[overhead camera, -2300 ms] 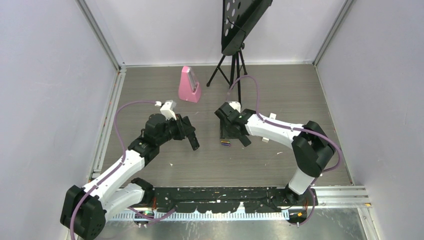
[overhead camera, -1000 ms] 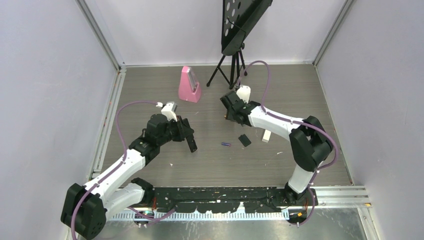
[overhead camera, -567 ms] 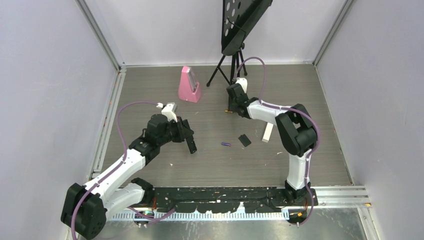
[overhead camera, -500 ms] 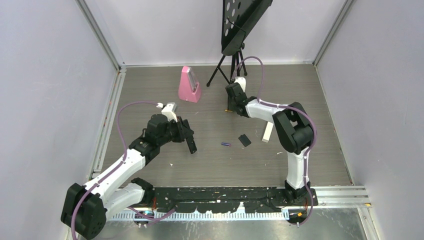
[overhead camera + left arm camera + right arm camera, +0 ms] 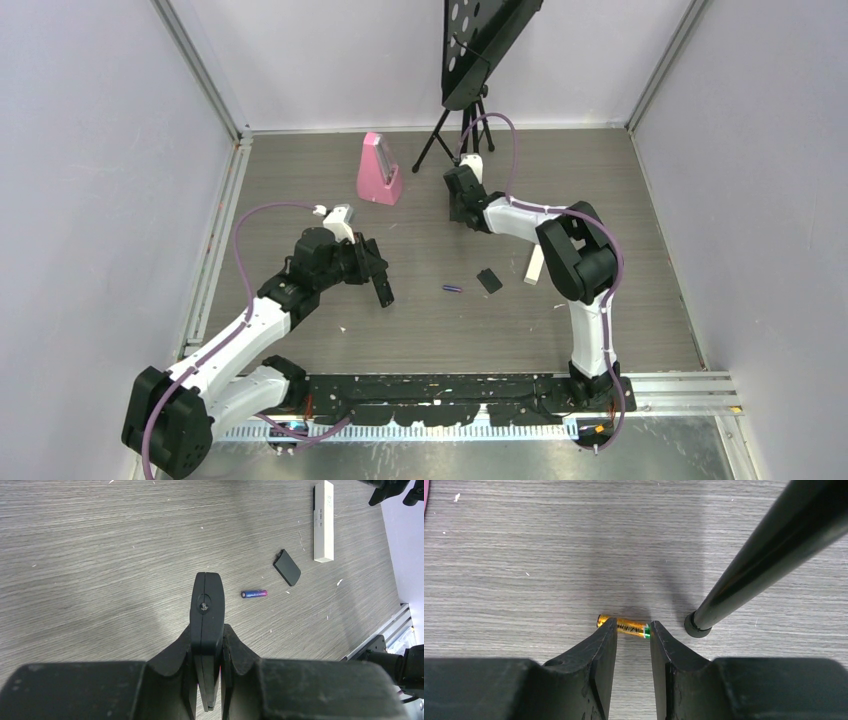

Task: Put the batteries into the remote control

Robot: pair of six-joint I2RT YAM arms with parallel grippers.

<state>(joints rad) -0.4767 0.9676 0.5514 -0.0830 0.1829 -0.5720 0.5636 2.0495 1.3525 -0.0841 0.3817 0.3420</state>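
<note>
Right now the right claw (image 5: 631, 625), half open, sits over the gold battery (image 5: 621, 625) lying on the table (image 5: 524, 555), which could roll away if the claw bumps one end first.

Batteries: two in sight, one purple-blue battery (image 5: 254, 594) and one gold battery (image 5: 624, 626). Remotes: two, one black remote control (image 5: 207, 612) and one white remote (image 5: 323, 521). Back cover (image 5: 287, 567): one, black, loose. Pink metronome (image 5: 379, 170): one, probably a metronome, but it is small in the top view. Music stand (image 5: 480, 45): one. Tripod legs (image 5: 764, 555): three seem to show from above, and only one in the right wrist view. Robot arms: two, left arm (image 5: 250, 325) and right arm (image 5: 575, 250). White specks (image 5: 340, 582): several, too tiny to count.
</note>
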